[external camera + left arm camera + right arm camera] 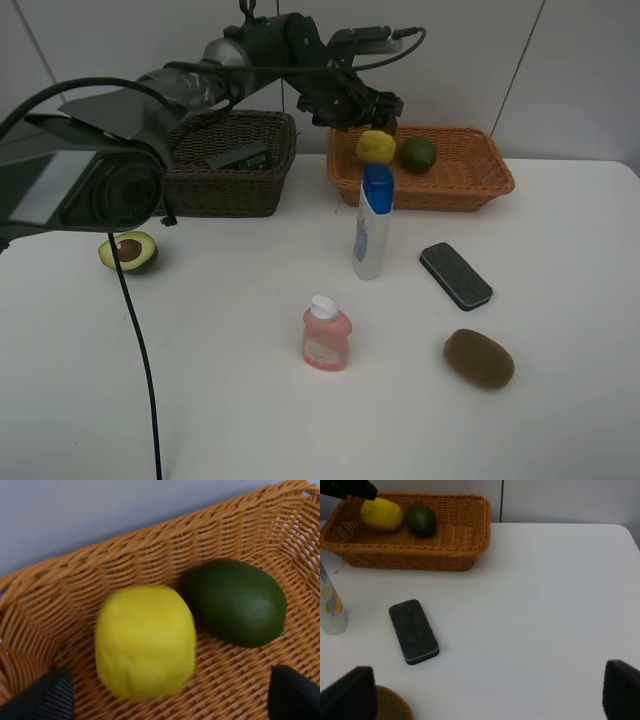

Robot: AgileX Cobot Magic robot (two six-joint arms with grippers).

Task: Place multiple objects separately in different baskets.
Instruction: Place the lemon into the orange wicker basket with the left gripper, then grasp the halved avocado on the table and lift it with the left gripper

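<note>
**A:** Where is the yellow lemon (145, 640)?

**B:** In the light orange basket (480, 188), toward its left end in the high view, just beside the green lime (418, 154). The left wrist view blurs it, so I can't tell whether it rests on the weave or sits just above it.

**A:** And the left gripper (368, 122)?

**B:** Directly over the lemon, above that basket. Its jaws are spread wide, one finger on each side of the lemon, neither touching it. It holds nothing.

**A:** The right gripper (487, 680)?

**B:** Also spread wide, with only bare surface (545, 605) between its fingers. The eraser block (413, 631) lies flat nearby, and the kiwi (392, 705) shows beside one finger.

**A:** The rest?

**B:** The dark brown basket (225, 195) stands left of the orange one, with a dark object (240, 157) lying in it. The halved avocado (128, 251) sits cut face up on the surface in front of it. The white blue-capped bottle (373, 222) stands upright in front of the orange basket. The pink bottle (326, 338) is upright too, nearer the camera.
</note>
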